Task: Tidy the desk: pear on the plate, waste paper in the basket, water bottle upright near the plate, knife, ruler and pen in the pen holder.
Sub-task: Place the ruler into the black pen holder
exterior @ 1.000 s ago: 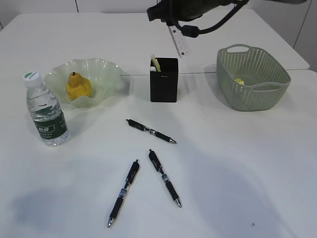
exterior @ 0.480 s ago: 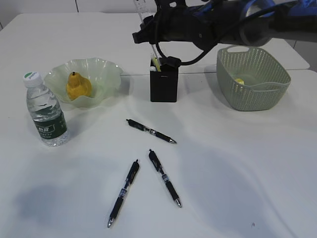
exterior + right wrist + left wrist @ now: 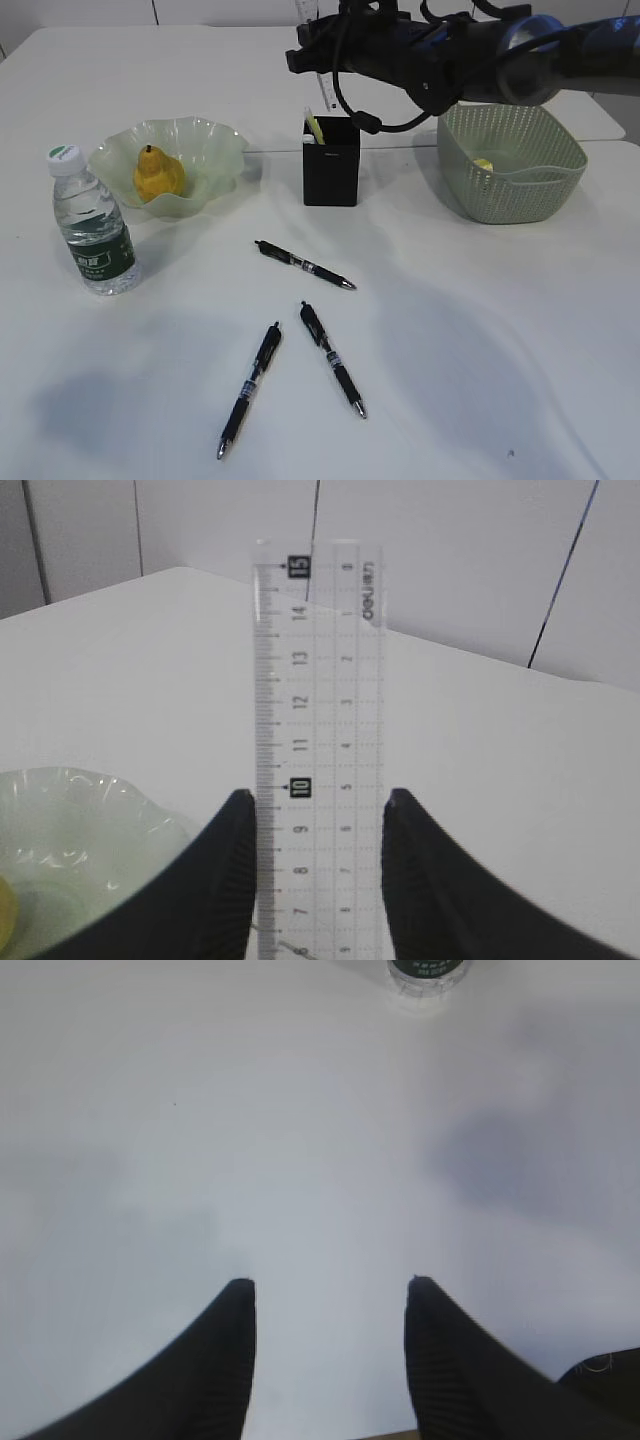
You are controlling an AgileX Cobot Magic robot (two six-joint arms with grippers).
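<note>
Nearest the camera in the exterior view, three black pens (image 3: 306, 266) lie loose on the white desk (image 3: 480, 340), well apart from both arms. The left gripper (image 3: 330, 1295), seen only from its own wrist camera, hangs with its jaws apart and nothing between them, bare tabletop below and the base of the water bottle (image 3: 425, 974) at the far edge of that view. The bottle stands upright (white cap on) just beside the pale green plate (image 3: 215, 160), which holds the yellow pear (image 3: 157, 174). Further back, the black pen holder (image 3: 331, 165) stands at mid-desk with a yellow-and-white object poking from its near-left corner; whether that is the knife cannot be told. The right gripper (image 3: 319, 810) is clamped on the clear ruler (image 3: 319, 730), its two fingers pressed against the strip's long edges, the ruler running upright past the fingertips. From outside, the right arm reaches across from the right, holding the ruler above the holder's opening. To the right sits the sage-green basket (image 3: 560, 165), a scrap of yellow paper (image 3: 483, 164) inside.
</note>
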